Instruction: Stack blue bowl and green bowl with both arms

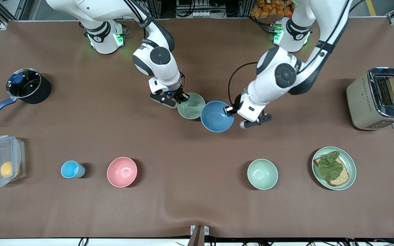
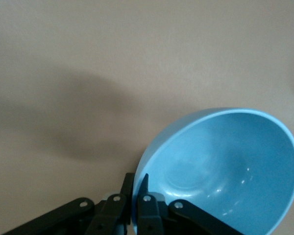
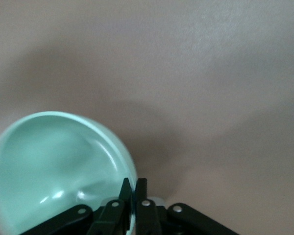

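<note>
The round matte medium-blue bowl point(image 1: 217, 116) hangs in the air over the middle of the brown table point(image 1: 197, 208), pinched by its rim in the left gripper point(image 1: 230, 110). In the left wrist view the two black fingers point(image 2: 144, 198) close on the bowl's point(image 2: 225, 171) thin wall, one inside and one outside, and the bowl tilts away from them with the table well below. Just beside it, toward the right arm's end, the round pale sage-green bowl point(image 1: 191, 105) is held the same way — the right gripper point(image 1: 182, 98) clamps its rim, and the right wrist view shows the fingers point(image 3: 139, 193) shut on the wall of the bowl point(image 3: 59, 171), which is also off the table. In the front view the blue bowl's rim overlaps the green one's edge; whether they touch cannot be told.

Nearer the front camera a row stands on the table: a mint-green bowl point(image 1: 262, 174), a flat green plate point(image 1: 351, 164) with bread and a leaf, a pink bowl point(image 1: 122, 172), a small light-blue cup point(image 1: 71, 169) and a clear plastic box point(image 1: 0, 160) holding something yellow. A black lidded saucepan point(image 1: 28, 85) with a blue handle sits toward the right arm's end, a silver toaster point(image 1: 376, 99) with a slice of bread in it toward the left arm's end.
</note>
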Motion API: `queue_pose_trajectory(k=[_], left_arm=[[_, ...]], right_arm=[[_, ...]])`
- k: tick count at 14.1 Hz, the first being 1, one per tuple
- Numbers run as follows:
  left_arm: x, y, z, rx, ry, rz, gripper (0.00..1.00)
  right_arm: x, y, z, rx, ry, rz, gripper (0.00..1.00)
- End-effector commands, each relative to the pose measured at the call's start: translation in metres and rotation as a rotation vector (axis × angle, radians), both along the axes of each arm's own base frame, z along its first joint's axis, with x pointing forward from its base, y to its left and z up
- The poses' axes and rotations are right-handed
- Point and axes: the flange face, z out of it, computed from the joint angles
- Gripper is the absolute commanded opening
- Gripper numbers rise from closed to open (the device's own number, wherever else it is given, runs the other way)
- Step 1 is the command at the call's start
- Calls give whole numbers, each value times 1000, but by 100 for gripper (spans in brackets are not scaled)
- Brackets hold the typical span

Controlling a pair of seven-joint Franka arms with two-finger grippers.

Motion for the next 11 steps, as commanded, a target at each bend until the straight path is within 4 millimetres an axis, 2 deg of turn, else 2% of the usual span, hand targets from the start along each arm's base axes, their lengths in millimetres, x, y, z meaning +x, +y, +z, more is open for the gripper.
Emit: queue_pose_trajectory(k=[1,2,3,4,6,10,11], left_arm=[[-27,3,-1,14,-24,8,0],[-28,6,-1,19,-22,14,0],[-29,7,-4,20,-17,15,0],[-29,6,-9,20,-7,11,0],[-33,2,-17,17,0,4,0],[-65,-21,-44,-6,-36,-23,0],[-71,-26,-48,-8,-34,-31,0]], right_arm=[[4,8,-3,0,-5,-33,27],[4,9,-5,0,-1,-40,30],[6,7,-5,-1,0,-43,38],[10,3,-4,-6,2,-52,54],[19,2,4,-7,0,-64,75],[52,-15,24,-62,39,-114,81],[60,-24,25,-53,53,-145,91]])
